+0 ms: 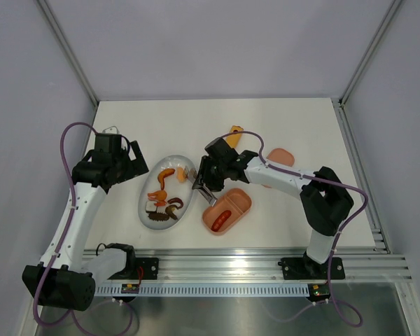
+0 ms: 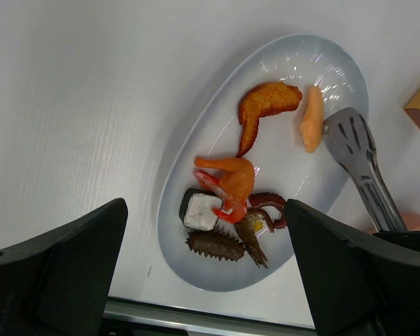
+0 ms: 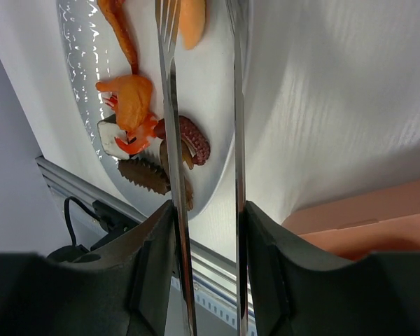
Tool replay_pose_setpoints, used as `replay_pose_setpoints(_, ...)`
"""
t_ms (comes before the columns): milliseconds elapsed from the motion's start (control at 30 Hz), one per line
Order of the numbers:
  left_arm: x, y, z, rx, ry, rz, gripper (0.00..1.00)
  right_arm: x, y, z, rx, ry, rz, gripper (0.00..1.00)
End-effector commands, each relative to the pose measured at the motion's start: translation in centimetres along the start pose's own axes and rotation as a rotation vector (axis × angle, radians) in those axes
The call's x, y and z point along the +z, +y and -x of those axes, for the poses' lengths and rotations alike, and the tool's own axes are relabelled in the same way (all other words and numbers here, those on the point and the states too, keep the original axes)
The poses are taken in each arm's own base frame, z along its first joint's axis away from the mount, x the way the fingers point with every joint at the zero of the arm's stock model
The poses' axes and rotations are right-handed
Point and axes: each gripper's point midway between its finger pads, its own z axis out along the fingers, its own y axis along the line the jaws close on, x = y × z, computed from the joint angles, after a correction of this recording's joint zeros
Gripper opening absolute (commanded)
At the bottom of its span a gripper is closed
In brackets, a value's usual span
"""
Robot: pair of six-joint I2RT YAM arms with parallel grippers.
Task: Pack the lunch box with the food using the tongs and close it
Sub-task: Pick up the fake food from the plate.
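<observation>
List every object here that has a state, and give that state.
Salmon-pink plastic lunch box tray: open, one red sausage inside.
Matching pink lid: off, lying on table.
Silvery metal tongs: gripped by right claw.
Right claw: shut on tongs.
Left claw: open, empty.
White oval plate: holding food pieces.

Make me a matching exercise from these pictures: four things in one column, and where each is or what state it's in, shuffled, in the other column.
Things:
1. thin silvery metal tongs
2. salmon-pink two-compartment plastic lunch box tray
3. matching pink plastic lid
4. white oval plate

Places or states:
A. off the tray, lying behind the right arm
B. carries most of the toy food
C. gripped in the right pincer, tips at the plate
D. holds a red sausage

Pairs: 1-C, 2-D, 3-A, 4-B.
</observation>
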Motion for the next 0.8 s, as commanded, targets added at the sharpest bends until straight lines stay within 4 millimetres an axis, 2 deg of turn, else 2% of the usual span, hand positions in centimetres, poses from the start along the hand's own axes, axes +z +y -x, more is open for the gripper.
replay_pose_setpoints(0, -0.3, -0.3, 1.2, 0.002, -0.043, -0.016, 0.99, -1.8, 1.5, 1.7, 0.015, -0.094, 0.045, 0.48)
replay_pose_setpoints(300, -0.1, -0.4, 1.1, 0.005, -0.037, -0.015, 0.99, -0.8, 1.1, 1.2, 0.025, -0.069, 0.043, 0.48)
replay_pose_setpoints(367, -0.1, -0.4, 1.2, 0.003, -0.038, -0.016, 0.99, -0.9, 1.5, 1.2, -0.004, -0.053, 0.053, 0.49)
replay_pose_setpoints(633, 0.0, -0.3, 1.0, -0.001, -0.033, -0.012, 0.99, -0.5, 0.9, 0.7, -0.103, 0.008, 0.001, 0.50)
replay_pose_setpoints(767, 0.0, -0.3, 1.0, -0.001, -0.035, -0.013, 0.99, -0.4, 1.5, 0.5, -0.175, 0.039, 0.003, 0.52)
